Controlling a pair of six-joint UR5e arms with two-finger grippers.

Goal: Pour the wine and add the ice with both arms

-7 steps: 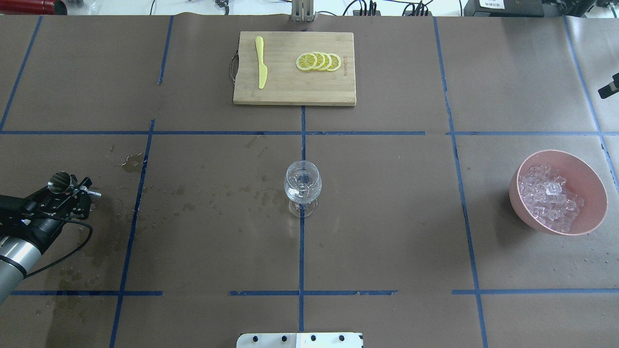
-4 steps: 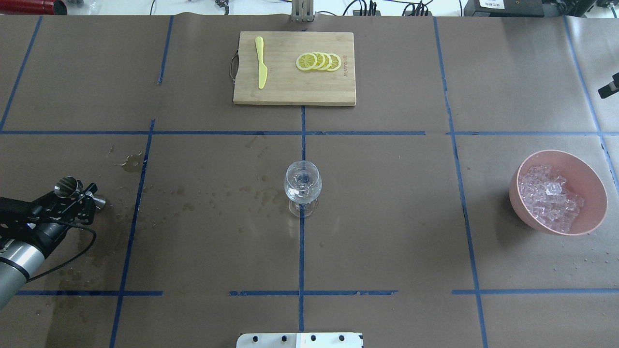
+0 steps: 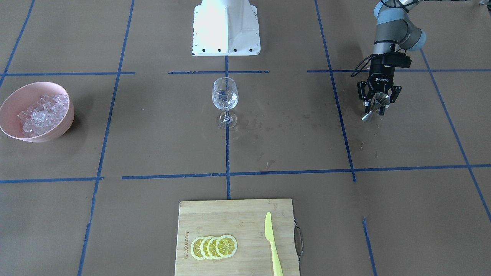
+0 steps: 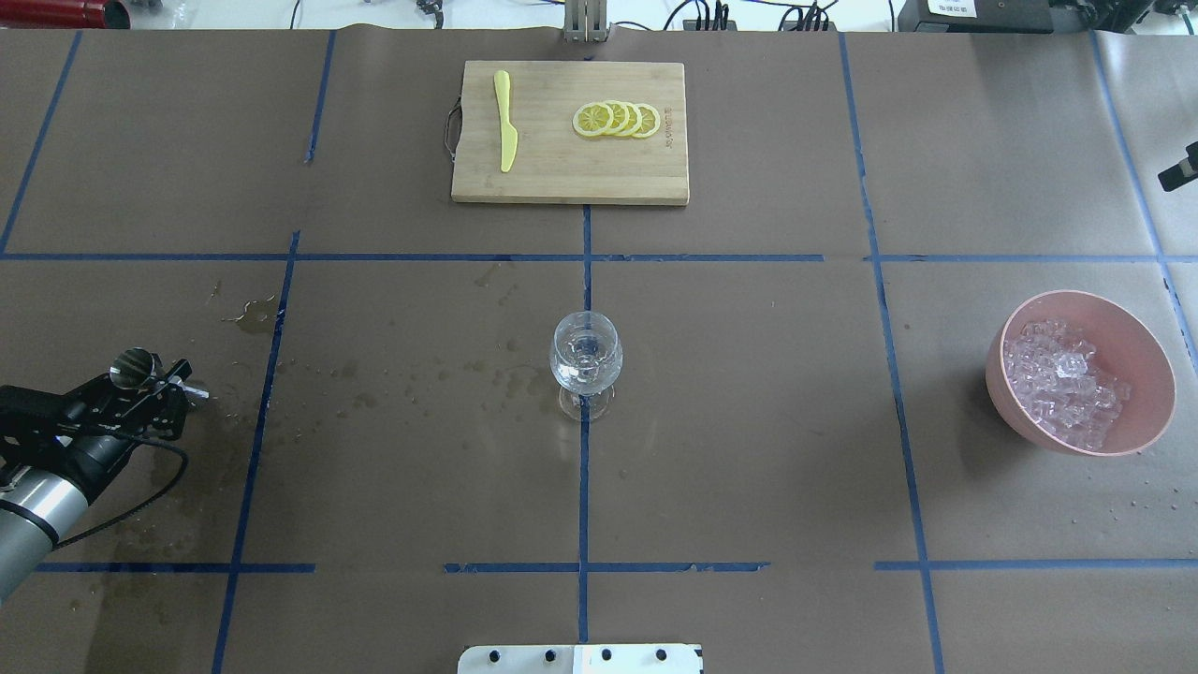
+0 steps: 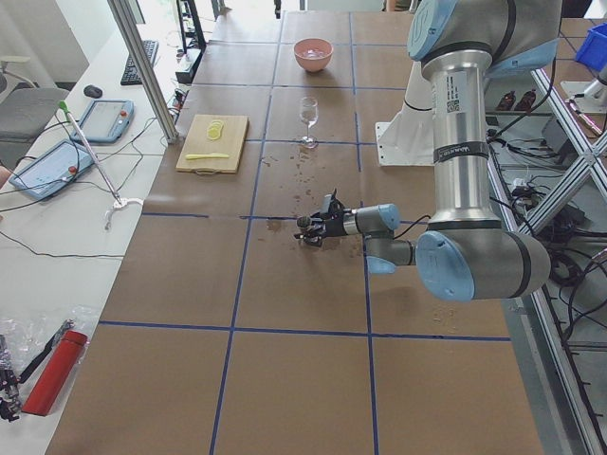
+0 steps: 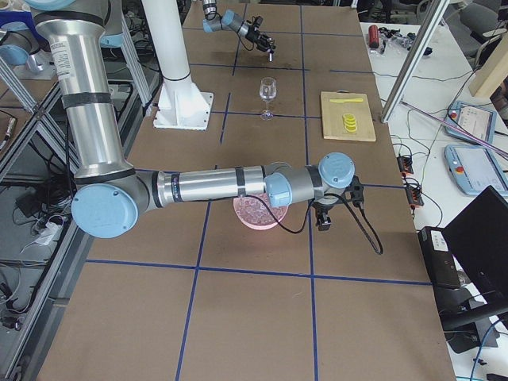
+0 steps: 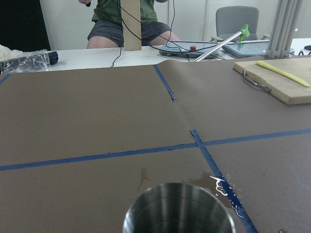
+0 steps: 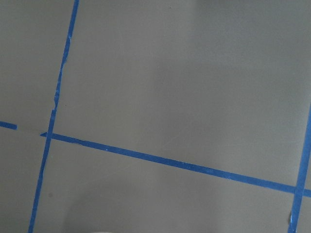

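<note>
The wine (image 4: 255,316) shows as dark wet spots on the papered counter (image 4: 749,421) just beyond the left tool (image 3: 375,104), which is letting go of a steel jigger (image 7: 179,209) standing upright on it. The ice (image 4: 1062,379) lies in a pink bowl (image 4: 1128,329) near the right tool (image 6: 323,222); that one stands fully open.

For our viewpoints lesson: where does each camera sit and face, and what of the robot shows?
Front: across the table, facing the base; left gripper.
Overhead: behind the base, looking down; left gripper.
Left: table's end; left arm near.
Right: opposite end; right arm near.
Left wrist: looks along the table over the jigger.
Right wrist: down on the table; no body.
Shared: glass, in all four fixed views.
</note>
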